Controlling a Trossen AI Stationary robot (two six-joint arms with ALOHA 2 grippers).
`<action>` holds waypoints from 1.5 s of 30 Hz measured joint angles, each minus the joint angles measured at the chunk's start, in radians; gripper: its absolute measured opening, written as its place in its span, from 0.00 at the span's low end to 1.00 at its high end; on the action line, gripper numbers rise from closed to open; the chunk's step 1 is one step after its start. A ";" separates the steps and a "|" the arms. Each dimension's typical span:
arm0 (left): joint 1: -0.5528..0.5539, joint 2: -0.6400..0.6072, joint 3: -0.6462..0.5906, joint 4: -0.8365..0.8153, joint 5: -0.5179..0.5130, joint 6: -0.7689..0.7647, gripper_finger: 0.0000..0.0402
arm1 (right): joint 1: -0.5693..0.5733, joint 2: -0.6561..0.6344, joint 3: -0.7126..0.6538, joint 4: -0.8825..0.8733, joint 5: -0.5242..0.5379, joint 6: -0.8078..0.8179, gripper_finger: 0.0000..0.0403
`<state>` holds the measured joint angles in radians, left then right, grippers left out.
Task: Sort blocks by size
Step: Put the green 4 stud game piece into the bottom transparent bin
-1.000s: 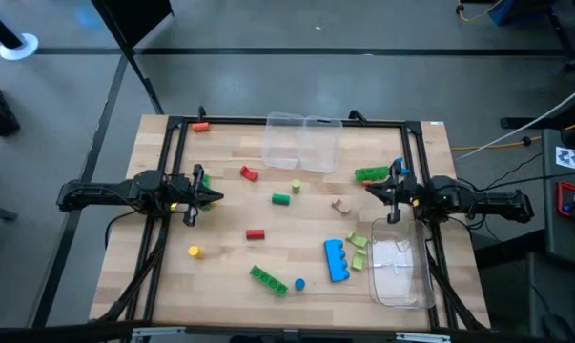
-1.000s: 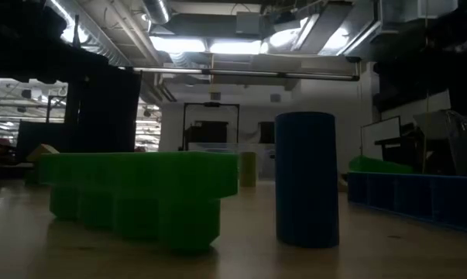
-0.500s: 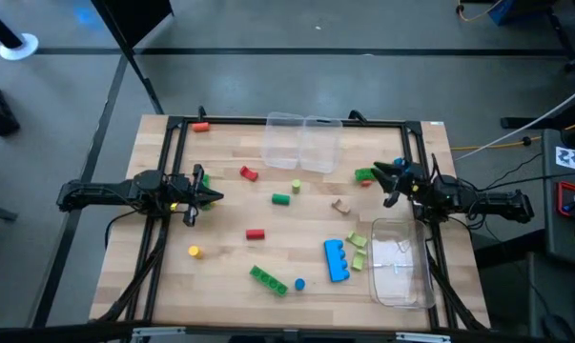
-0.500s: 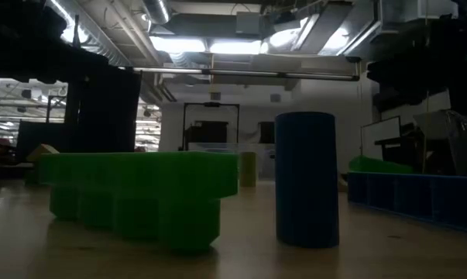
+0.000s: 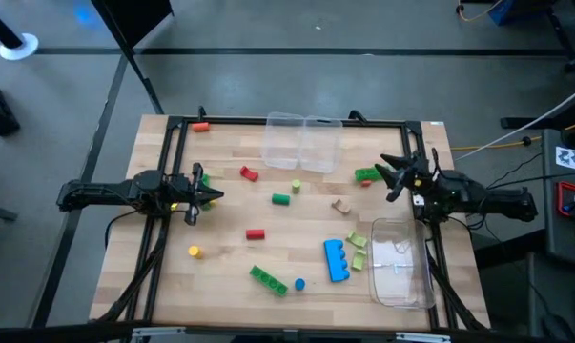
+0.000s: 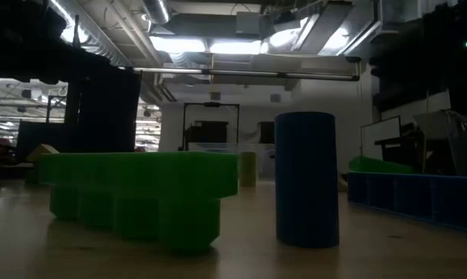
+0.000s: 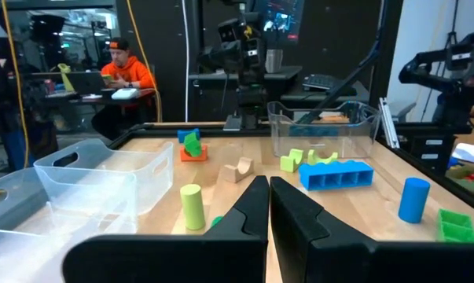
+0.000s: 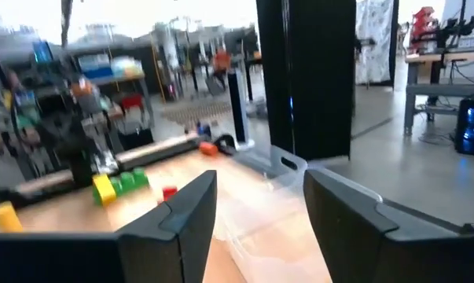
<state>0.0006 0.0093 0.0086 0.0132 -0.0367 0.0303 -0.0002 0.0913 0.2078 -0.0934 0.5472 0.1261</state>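
Barely any sorting is happening yet: the small plastic blocks (image 5: 280, 199) are lying scattered across the wooden bench (image 5: 220, 210), the right hand (image 5: 394, 177) is hovering half open and empty near the right edge, and the left hand (image 5: 207, 197) is waiting closed by the left edge.

Around the wooden surface (image 5: 230, 205) lies a grey floor (image 5: 268, 81) crossed by a dark line. Level across it, a dim room shows bright ceiling lights (image 6: 218, 45), exposed ducts and a white far wall (image 6: 252, 116). Beyond, a person in an orange hoodie (image 7: 126, 75) sits at a desk (image 7: 130, 96).
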 joint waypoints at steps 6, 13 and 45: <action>0.000 0.000 0.000 0.000 0.000 0.000 0.00 | 0.000 0.182 0.175 -0.249 0.004 0.029 0.49; 0.000 0.000 0.000 0.000 -0.001 0.000 0.00 | -0.071 0.451 0.314 -0.422 -0.088 0.060 0.49; 0.000 0.000 0.000 0.000 -0.001 -0.005 0.00 | -0.472 1.129 0.534 -0.591 -0.559 -0.289 0.49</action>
<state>0.0003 0.0090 0.0086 0.0132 -0.0376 0.0257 -0.4725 1.2201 0.7414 -0.6846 -0.0113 -0.1632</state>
